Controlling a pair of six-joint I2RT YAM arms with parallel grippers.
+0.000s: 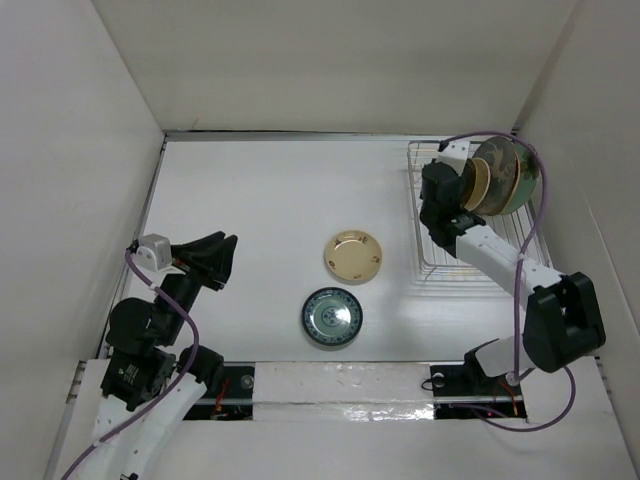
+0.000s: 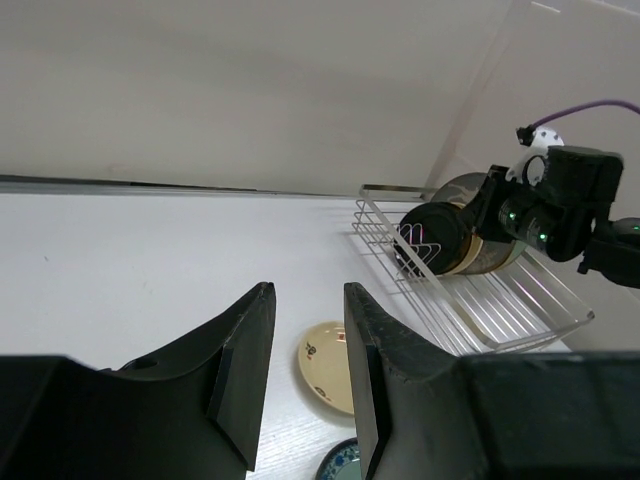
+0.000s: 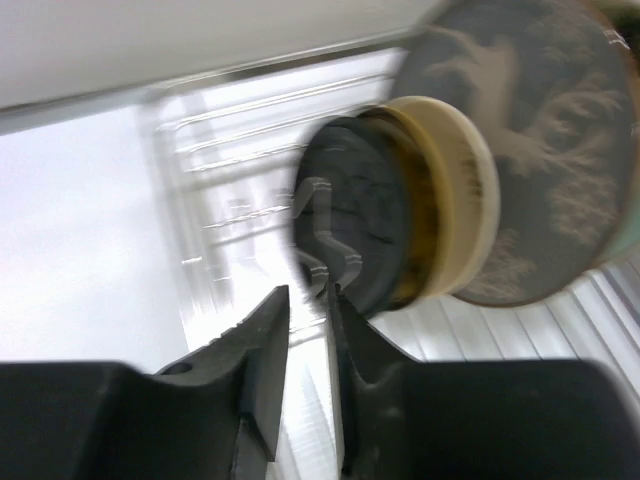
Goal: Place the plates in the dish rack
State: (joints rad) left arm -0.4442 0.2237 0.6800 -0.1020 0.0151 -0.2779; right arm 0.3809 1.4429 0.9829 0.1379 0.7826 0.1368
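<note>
Rack (image 1: 432, 256) lies along right table (image 1: 260, 200) edge, plates (image 1: 505, 175) upright at its top end. Left gripper (image 2: 307, 290) and right gripper (image 3: 308, 295) are parted, empty.

White table (image 1: 260, 200), plain white walls (image 1: 330, 60)

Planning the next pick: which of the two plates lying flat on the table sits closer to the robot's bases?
The blue-green patterned plate; the pale yellow plate lies farther back, nearer the dish rack.
</note>
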